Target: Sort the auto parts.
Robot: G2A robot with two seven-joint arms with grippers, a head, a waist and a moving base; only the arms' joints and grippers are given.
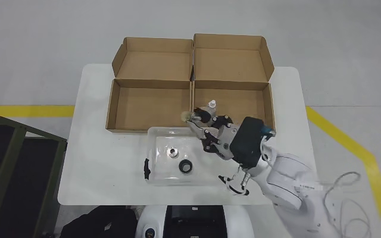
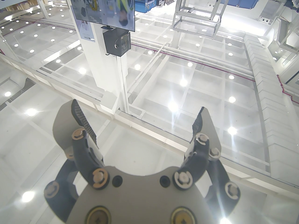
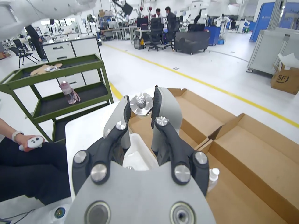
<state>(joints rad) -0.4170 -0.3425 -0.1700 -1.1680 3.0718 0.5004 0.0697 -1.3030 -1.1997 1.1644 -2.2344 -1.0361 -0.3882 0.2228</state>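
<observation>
right claw (image 3: 140, 109) | grey plate (image 3: 140, 197) | black links (image 3: 171, 141) | silver screws (image 3: 182, 171) | white arm (image 1: 292, 178)

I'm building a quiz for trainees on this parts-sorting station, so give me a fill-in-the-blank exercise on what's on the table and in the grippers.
1. The fingers of the right gripper are ___ on a round metal part.
2. The fingers of the left gripper are ___ and hold nothing.
3. The clear bin holds ___ parts: a metal disc and a black ring.
4. The small white bottle lies inside a ___ box.

Missing words: shut; open; two; cardboard.
</observation>
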